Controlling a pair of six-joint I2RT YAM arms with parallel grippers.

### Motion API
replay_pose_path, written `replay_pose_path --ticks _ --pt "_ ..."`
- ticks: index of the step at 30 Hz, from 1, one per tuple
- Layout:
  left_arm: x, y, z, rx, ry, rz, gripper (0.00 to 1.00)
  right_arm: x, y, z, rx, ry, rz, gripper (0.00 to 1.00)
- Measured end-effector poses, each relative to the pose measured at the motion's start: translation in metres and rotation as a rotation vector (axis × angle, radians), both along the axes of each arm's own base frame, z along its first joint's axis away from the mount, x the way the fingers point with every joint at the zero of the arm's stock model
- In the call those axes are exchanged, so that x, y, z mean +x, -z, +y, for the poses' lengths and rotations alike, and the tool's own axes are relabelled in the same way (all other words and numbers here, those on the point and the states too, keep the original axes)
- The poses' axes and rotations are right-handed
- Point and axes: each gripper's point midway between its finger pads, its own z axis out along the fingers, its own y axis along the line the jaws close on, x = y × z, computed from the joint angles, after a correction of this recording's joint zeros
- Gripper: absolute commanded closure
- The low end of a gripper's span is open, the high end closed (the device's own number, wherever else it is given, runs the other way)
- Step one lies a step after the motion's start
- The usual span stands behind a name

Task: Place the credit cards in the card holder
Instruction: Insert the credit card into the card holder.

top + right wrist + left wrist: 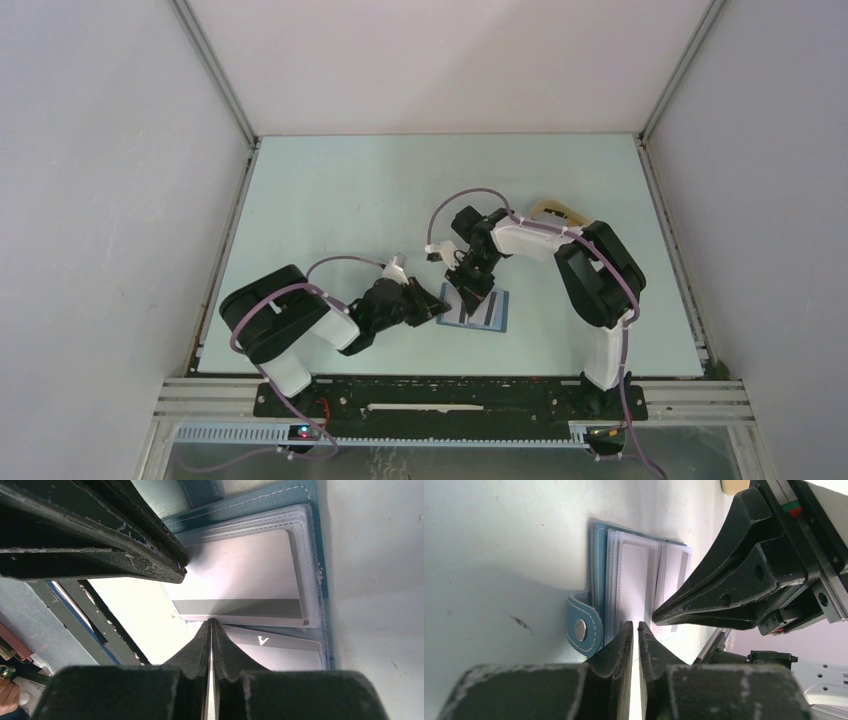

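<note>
Fingers (222, 650) of the right gripper (211, 625) are shut with no card between them, their tips at a card in the open card holder (260, 500), which lies flat on the table (350, 200). 2 cards already sit in its clear sleeves: a striped card (240, 575) and beside it a lettered card (285, 652). By the holder's snap tab (583, 629), the left gripper (634, 627) is nearly closed, probably nipping a sleeve page, though that is unclear. Insertion is in hand. Next, the card at the right gripper's tips must be pushed fully into its sleeve.

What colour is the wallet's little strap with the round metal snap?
The strap is blue with white stitching, clearest in left wrist view.
</note>
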Motion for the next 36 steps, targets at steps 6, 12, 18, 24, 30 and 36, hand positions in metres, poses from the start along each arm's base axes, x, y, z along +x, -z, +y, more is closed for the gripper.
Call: replay_pose_path --ticks 6,12,18,24,30,36 --pt "0.0 0.0 0.0 0.0 0.0 0.0 0.87 -0.002 0.001 -0.006 -0.011 -0.01 -0.01 0.91" --pt "0.0 0.0 0.0 -0.001 0.001 0.001 0.87 0.001 -0.001 -0.014 -0.019 0.002 -0.023 0.91" --pt "0.0 0.0 0.0 -0.002 0.002 0.002 0.87 0.0 -0.01 -0.012 0.023 -0.005 -0.026 0.89" --pt "0.0 0.0 0.0 -0.004 0.005 0.003 0.87 0.001 -0.021 -0.002 0.087 -0.006 -0.04 0.88" --pt "0.0 0.0 0.0 -0.005 0.007 0.004 0.87 0.007 -0.014 0.004 0.069 0.002 -0.063 0.88" --pt "0.0 0.0 0.0 -0.006 0.007 0.003 0.87 0.01 -0.002 0.002 0.007 -0.004 -0.089 0.88"
